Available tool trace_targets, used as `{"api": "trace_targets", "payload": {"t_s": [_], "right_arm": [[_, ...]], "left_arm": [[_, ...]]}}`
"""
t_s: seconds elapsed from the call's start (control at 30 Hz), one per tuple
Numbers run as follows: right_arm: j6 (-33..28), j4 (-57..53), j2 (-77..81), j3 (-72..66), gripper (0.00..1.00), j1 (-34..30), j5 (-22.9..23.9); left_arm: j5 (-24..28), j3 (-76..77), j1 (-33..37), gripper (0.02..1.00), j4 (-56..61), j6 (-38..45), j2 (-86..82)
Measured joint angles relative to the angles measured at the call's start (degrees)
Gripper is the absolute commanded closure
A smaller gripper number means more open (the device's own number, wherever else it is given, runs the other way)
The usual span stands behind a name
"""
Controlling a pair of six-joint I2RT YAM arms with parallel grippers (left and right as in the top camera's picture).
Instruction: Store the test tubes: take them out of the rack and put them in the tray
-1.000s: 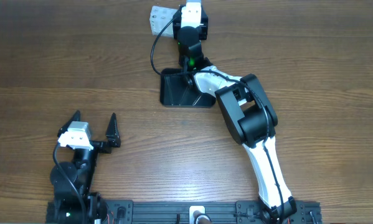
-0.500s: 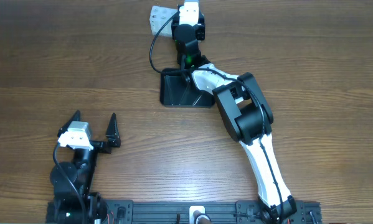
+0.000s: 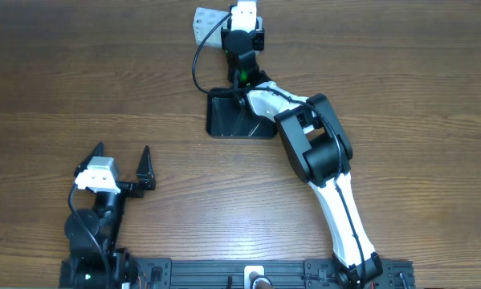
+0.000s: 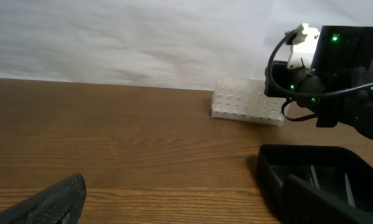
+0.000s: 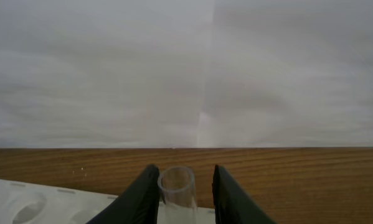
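One test tube (image 5: 177, 186), between right fingers (image 5: 142, 196)

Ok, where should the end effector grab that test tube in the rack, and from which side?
Grip the test tube just below its open rim, the part clear of the rack. Come level from the front, straddling it: it stands upright, the rest hidden below.

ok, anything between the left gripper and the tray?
Nothing. In the top view only bare table lies between the left gripper and the tray. The left wrist view also shows bare wood up to the tray.
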Motion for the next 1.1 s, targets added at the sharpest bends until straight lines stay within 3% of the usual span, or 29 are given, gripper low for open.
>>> {"api": "trace_targets", "payload": {"t_s": [0.47, 1.1], "right_arm": [[1.07, 0.07, 0.00, 0.00, 0.989, 0.00, 0.00], [1.31, 0.00, -0.02, 0.04, 0.991, 0.09, 0.00]], "left_arm": [[0.00, 0.00, 0.00, 0.018, 0.00, 0.00, 0.00], [0.00, -0.02, 0.00, 0.020, -0.02, 0.00, 0.00]]}}
